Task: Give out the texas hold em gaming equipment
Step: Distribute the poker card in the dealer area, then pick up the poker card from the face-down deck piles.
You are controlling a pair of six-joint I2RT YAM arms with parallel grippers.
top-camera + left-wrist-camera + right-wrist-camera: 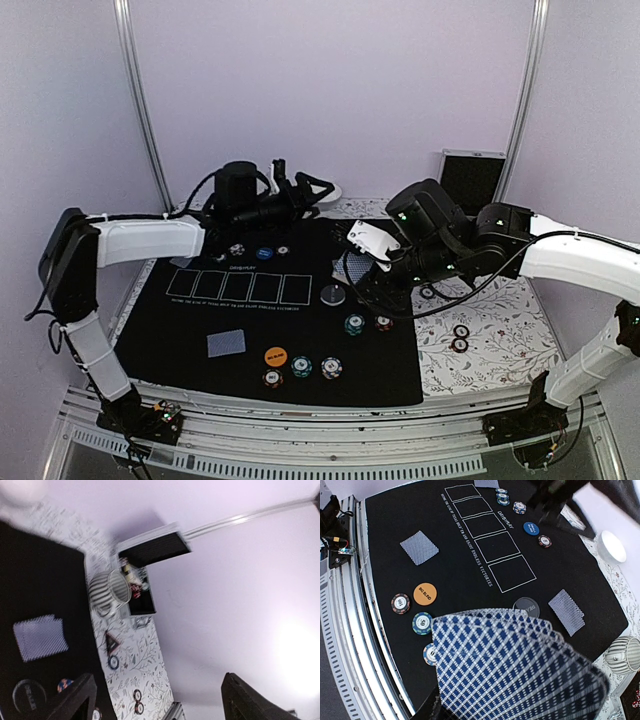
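Note:
My right gripper [378, 256] is shut on a fan of blue-checked playing cards [520, 665], held above the right side of the black mat [180, 330]; the fan hides its fingers in the wrist view. Face-down cards lie on the mat, near left, back left and right [566, 611]. An orange disc [276, 355] and three chips [302, 367] sit near the front. A grey dealer disc [333, 295], two chips [354, 324], a blue disc [263, 254] and more chips [236, 250] lie further back. My left gripper [318, 188] is open and empty, raised at the back. A red triangular marker [111, 641] lies on the cloth.
A ribbed metal mug [110, 592] and a black box [150, 575] stand at the back right. A small white bowl [612, 546] sits behind the mat. Two chips [460, 338] lie on the floral cloth at right. A metal rail [300, 450] runs along the near edge.

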